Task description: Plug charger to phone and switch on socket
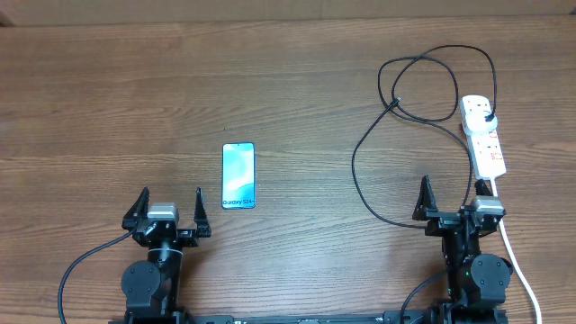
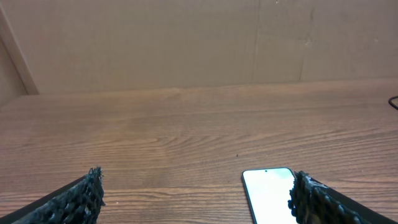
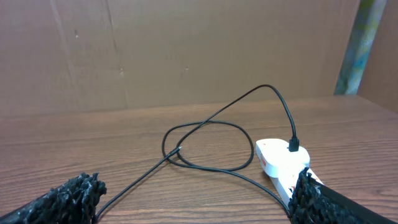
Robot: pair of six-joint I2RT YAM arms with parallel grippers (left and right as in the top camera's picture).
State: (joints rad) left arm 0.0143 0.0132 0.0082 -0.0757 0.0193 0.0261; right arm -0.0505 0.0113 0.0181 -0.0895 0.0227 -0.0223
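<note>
Because the wooden table (image 1: 297, 81) fills nearly everything seen from overhead, I start there: brown boards, grain running side to side, reaching the far edge of the view. Beyond it, both of my wrist cameras meet a plain tan wall (image 2: 186, 43) of flat panels with faint seams (a pale greenish strip shows at the right edge of the right wrist view). The charger (image 1: 360, 171) sprawls over the right half of the table in wide black loops that cross one another; one end stands plugged into the far end of the socket (image 1: 483, 135), and the other end lies where the loops cross, well ahead of my right fingers. The socket lies lengthwise, just beyond my right side and a little outward of it, with its thick white cord (image 1: 517, 261) trailing back past my right arm. The phone (image 1: 238, 175) lies flat, screen up, lit light blue, left of the table's middle, just ahead of and inward of my left fingers, well apart from cable and socket. My left gripper (image 1: 172, 196) has its fingers spread wide over bare wood, holding nothing. My right gripper (image 1: 451, 191) is likewise spread wide and empty.
</note>
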